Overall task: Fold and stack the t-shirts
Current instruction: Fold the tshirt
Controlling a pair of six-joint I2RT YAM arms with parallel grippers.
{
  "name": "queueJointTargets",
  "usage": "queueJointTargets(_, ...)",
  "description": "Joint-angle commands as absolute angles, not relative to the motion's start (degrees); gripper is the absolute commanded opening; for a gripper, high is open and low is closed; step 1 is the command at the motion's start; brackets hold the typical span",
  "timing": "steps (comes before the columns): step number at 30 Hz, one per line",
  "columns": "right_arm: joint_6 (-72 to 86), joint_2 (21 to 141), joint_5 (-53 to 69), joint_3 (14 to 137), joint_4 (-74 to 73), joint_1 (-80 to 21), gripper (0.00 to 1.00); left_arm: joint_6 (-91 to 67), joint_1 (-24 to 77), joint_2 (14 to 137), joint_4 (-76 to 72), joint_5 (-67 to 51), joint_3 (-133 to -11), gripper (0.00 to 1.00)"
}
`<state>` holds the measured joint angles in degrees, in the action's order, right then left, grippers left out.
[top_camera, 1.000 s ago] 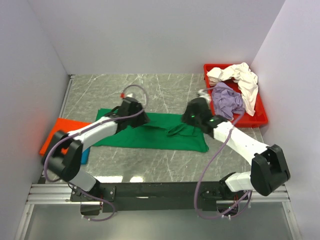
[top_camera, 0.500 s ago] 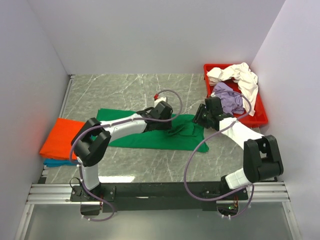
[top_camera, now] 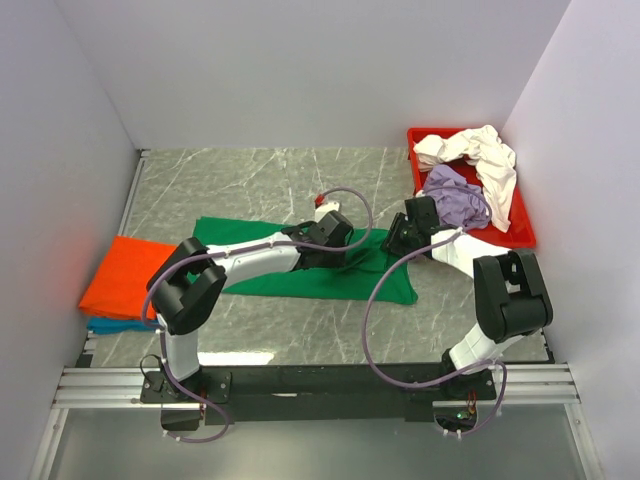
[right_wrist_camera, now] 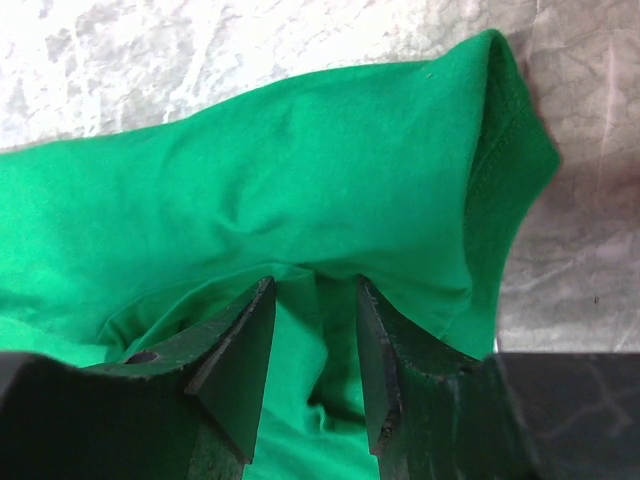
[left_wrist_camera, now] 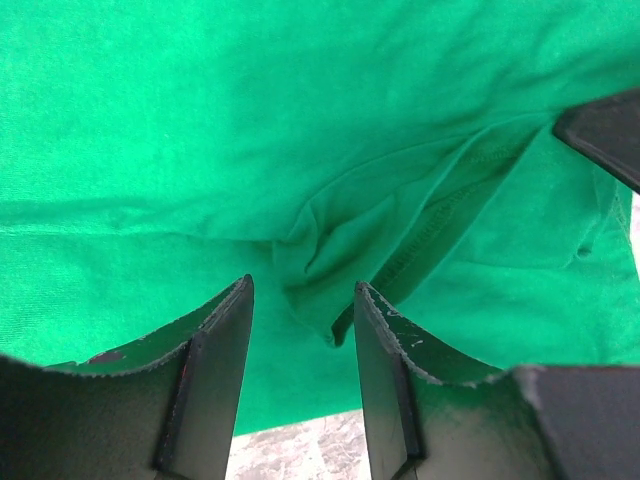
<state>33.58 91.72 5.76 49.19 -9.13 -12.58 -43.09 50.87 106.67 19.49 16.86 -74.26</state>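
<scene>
A bright green t-shirt (top_camera: 340, 283) lies spread flat across the middle of the marble table. My left gripper (top_camera: 347, 246) reaches over it from the left to its collar area. In the left wrist view that gripper (left_wrist_camera: 302, 292) stands open just above a creased collar fold (left_wrist_camera: 440, 225). My right gripper (top_camera: 393, 245) is at the shirt's right end. It is open (right_wrist_camera: 312, 285), with its fingertips against a raised fold of green cloth (right_wrist_camera: 300, 150) near a hemmed sleeve edge (right_wrist_camera: 495, 180). Loose cloth lies between its jaws, and neither gripper pinches anything.
A folded orange t-shirt (top_camera: 120, 272) lies on a teal one (top_camera: 100, 325) at the left wall. A red tray (top_camera: 520, 240) at the back right holds a cream-white t-shirt (top_camera: 490, 160) and a lavender one (top_camera: 455, 200). White walls enclose the table.
My left gripper has swept rightward across the green shirt, from its left part to the collar area. The right gripper pulled back to the right, then settled at the shirt's right end.
</scene>
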Motion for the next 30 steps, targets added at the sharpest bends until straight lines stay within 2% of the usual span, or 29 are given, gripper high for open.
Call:
queueJointTargets(1,34.3,92.6,6.4,51.2,-6.4,-12.0,0.44,-42.2,51.9,105.4,18.1,17.0,-75.1,0.5)
queueJointTargets(9,35.3,90.9,9.0,48.9,-4.5,-12.0,0.33,-42.7,52.7,105.6,18.1,16.1,-74.3,0.47)
queueJointTargets(13,35.9,89.8,10.8,47.4,-3.3,-12.0,0.17,-43.2,52.8,105.4,18.0,16.1,-73.9,0.43)
queueJointTargets(16,36.2,88.4,11.7,46.3,-2.9,-11.9,0.08,-43.2,52.8,106.0,18.8,16.8,-74.6,0.33)
queueJointTargets(17,36.4,87.7,11.6,45.7,-3.1,-11.9,0.06,-43.3,52.8,105.9,19.2,17.0,-74.7,0.27)
queueJointTargets(23,36.9,81.1,12.9,42.2,-3.2,-12.0,0.02,-43.6,52.8,104.2,20.2,18.0,-73.5,0.1)
queueJointTargets(30,37.0,72.7,14.7,38.2,-4.4,-12.7,0.02,-43.9,52.8,102.9,21.4,18.9,-72.1,0.03)
